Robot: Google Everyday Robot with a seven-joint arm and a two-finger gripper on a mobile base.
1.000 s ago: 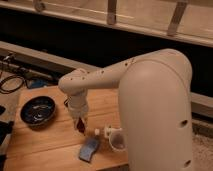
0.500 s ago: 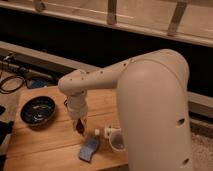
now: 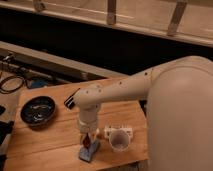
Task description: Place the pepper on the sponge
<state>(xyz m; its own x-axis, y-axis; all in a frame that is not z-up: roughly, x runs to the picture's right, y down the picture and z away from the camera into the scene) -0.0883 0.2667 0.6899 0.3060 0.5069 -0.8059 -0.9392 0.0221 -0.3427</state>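
Observation:
The blue-grey sponge [image 3: 90,151] lies flat near the front edge of the wooden table [image 3: 55,135]. My gripper [image 3: 87,137] points down at a slight tilt over the sponge's near end. It is shut on the small dark red pepper [image 3: 87,142], which hangs upright with its lower tip at or just above the sponge. The white wrist and forearm hide the upper part of the fingers.
A dark blue bowl [image 3: 37,110] sits at the table's left. A black bar [image 3: 71,99] lies behind the gripper. A white cup [image 3: 119,140] stands just right of the sponge. Black cables [image 3: 12,80] lie off the table's left. My large white arm fills the right side.
The gripper has carried the pepper to the right and down, from beside the sponge to directly over it.

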